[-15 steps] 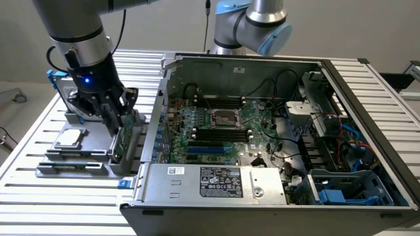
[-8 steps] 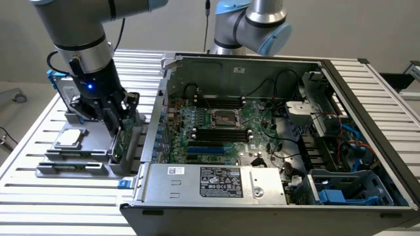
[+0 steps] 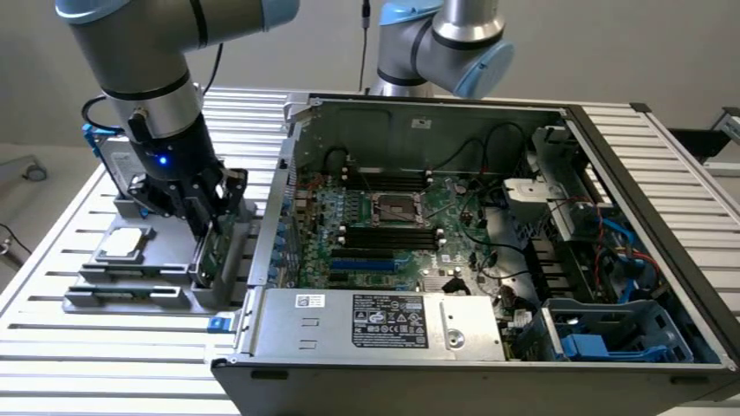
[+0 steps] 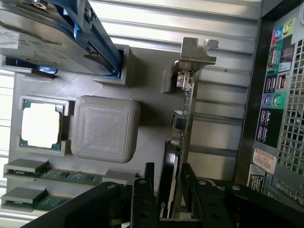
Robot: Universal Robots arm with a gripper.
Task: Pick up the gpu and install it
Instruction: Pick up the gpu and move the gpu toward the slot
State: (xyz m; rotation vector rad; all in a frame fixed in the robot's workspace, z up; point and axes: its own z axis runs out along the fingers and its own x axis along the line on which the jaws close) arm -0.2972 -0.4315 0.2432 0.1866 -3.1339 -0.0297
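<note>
I work over a slatted aluminium table [image 3: 69, 364] before a plain grey wall. It carries a grey parts holder [image 3: 127, 299] and, just beside it, an open computer case [image 3: 463, 108]. The gpu [image 4: 186, 102] stands on edge in the holder's slot nearest the case wall. My end effector [image 4: 168, 173] straddles it, fingers apart, one on each side. The slats stretch on past the holder toward the exterior view's left.

I read no text anywhere; black label [image 3: 391, 319] on power supply [image 3: 289, 334] carries print too small for me; stickers [image 4: 264, 160] on case rear [image 4: 285, 142] likewise illegible.
</note>
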